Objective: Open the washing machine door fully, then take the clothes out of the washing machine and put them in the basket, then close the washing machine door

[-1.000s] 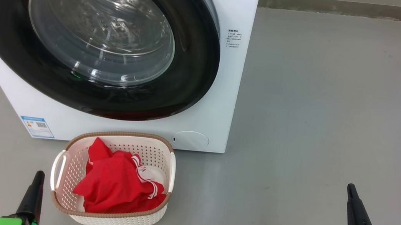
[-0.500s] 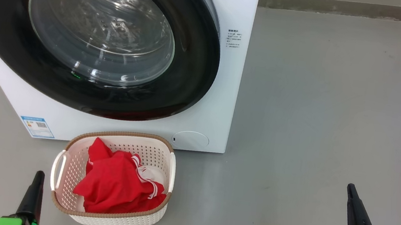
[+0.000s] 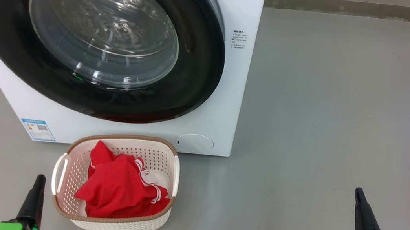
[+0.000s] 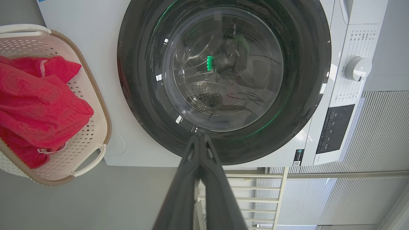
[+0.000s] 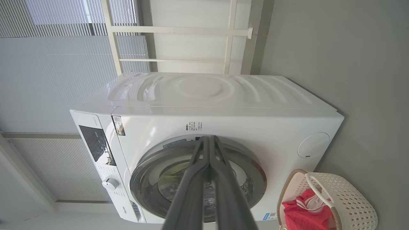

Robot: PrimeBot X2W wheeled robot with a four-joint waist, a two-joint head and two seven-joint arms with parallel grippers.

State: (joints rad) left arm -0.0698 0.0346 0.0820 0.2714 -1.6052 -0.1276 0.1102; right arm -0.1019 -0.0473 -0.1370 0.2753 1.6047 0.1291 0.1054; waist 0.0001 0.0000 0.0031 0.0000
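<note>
Seeing glossy black-rimmed round glass door [image 3: 198, 74] closed on white boxy washing machine [image 3: 228, 106], red fabric clothes [image 3: 115, 192] in cream perforated plastic basket [image 3: 117, 227] just in front. Parked back from machine with left gripper [image 3: 38, 182], right gripper [image 3: 359, 194] pinched closed, empty: clothes still left to grab.

Lower left of frame: basket [image 3: 123, 226] on floor [image 3: 328, 107], just before washing machine [image 3: 227, 94] (upper left, door [image 3: 195, 70] on its front); clothes [image 3: 116, 190] in basket.
</note>
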